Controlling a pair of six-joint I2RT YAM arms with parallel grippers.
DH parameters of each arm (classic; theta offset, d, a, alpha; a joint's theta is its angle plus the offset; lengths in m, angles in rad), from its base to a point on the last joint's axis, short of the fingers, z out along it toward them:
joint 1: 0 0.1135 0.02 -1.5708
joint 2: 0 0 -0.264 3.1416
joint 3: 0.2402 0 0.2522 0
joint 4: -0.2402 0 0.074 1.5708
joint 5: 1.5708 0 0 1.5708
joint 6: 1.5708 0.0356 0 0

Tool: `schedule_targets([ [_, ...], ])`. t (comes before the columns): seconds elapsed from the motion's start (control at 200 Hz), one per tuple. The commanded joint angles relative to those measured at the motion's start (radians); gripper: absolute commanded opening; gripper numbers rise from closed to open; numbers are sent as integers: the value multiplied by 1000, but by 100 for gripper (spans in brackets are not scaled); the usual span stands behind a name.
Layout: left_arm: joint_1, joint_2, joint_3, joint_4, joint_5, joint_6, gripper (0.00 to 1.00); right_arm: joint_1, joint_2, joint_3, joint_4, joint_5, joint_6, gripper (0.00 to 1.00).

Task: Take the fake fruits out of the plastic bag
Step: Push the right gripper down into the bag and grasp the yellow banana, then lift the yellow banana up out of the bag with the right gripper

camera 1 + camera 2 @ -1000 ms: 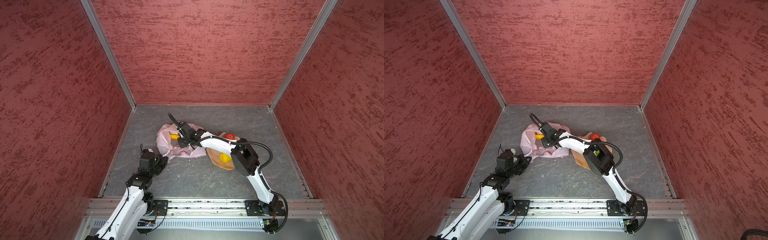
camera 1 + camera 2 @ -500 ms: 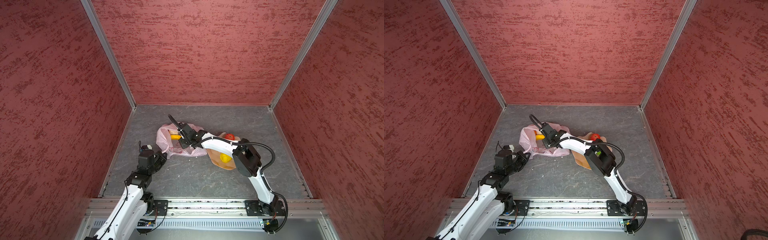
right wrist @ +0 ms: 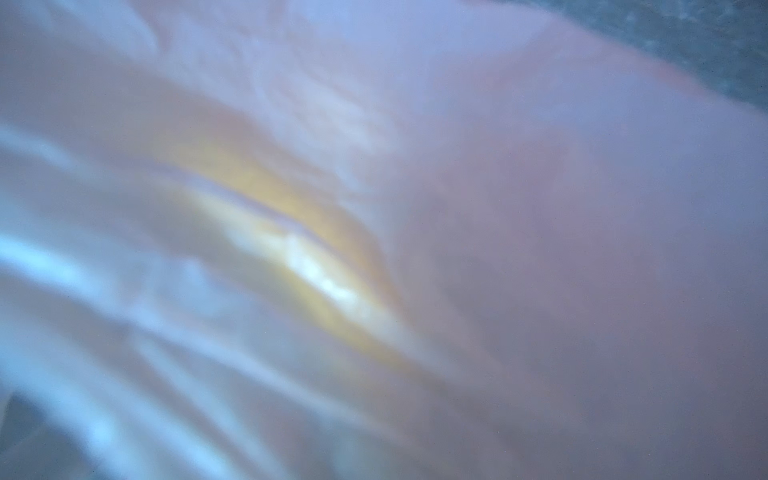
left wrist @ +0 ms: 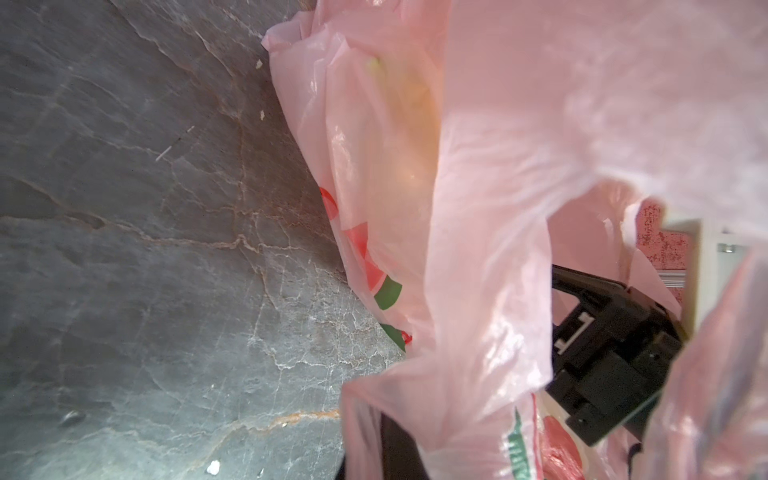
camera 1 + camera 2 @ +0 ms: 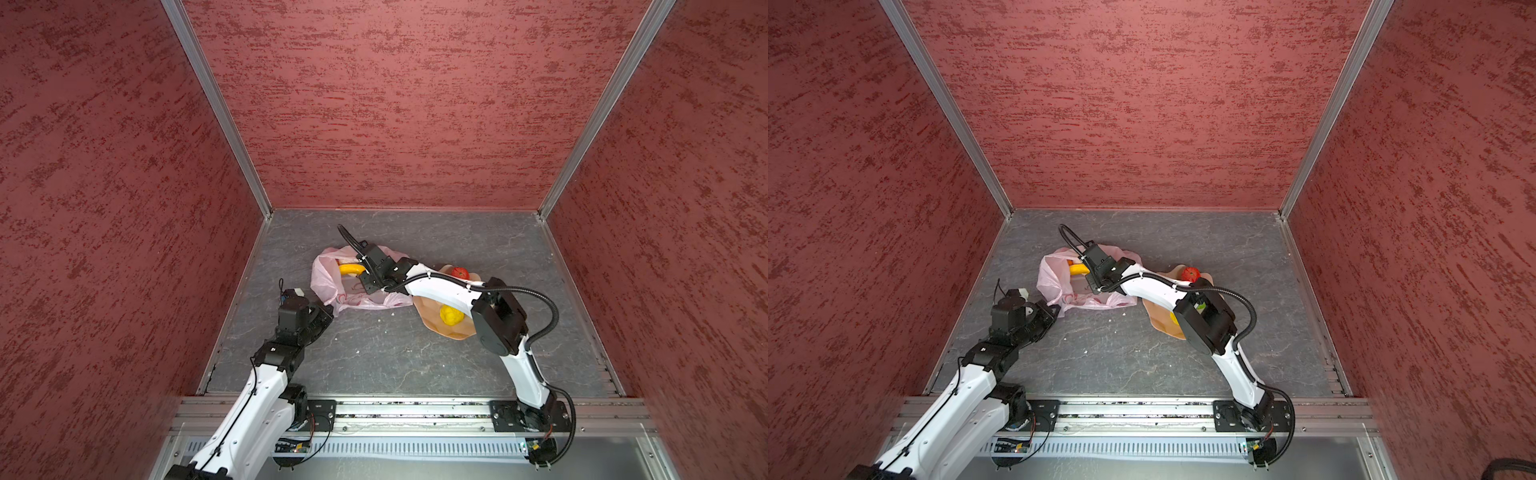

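The pale-pink plastic bag (image 5: 357, 297) (image 5: 1084, 297) lies crumpled on the grey floor, left of centre. My left gripper (image 5: 326, 311) (image 5: 1052, 311) is shut on the bag's near-left edge, and the film (image 4: 478, 208) drapes over its fingers. A yellow banana (image 5: 351, 269) (image 5: 1079, 270) and a bit of an orange fruit (image 5: 1071, 262) show in the bag's mouth. My right gripper (image 5: 363, 276) (image 5: 1090, 276) reaches into that mouth beside the banana. Film hides its fingers and blurs the right wrist view. A red fruit (image 5: 460, 273) and a bumpy yellow fruit (image 5: 451, 314) lie on the plate.
The tan wavy-edged plate (image 5: 428, 311) (image 5: 1160, 320) sits right of the bag, under my right forearm. Red textured walls close in the back and both sides. A metal rail (image 5: 415, 409) runs along the front edge. Small white crumbs dot the floor.
My left wrist has shifted slightly toward the back, still gripping the bag's edge. The right gripper has stayed in the bag's mouth.
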Motion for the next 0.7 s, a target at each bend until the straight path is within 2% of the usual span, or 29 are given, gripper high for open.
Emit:
schedule_targets([
  [0.0, 5, -8, 12, 4, -22, 17, 0, 4, -57, 24, -19, 75, 19, 20],
  [0.371, 7, -20, 46, -34, -48, 31, 0, 4, -101, -43, 0, 89, 14, 20],
  [0.696, 10, -155, 72, -166, -158, 31, 0, 1, -86, -41, -10, 133, 22, 20],
])
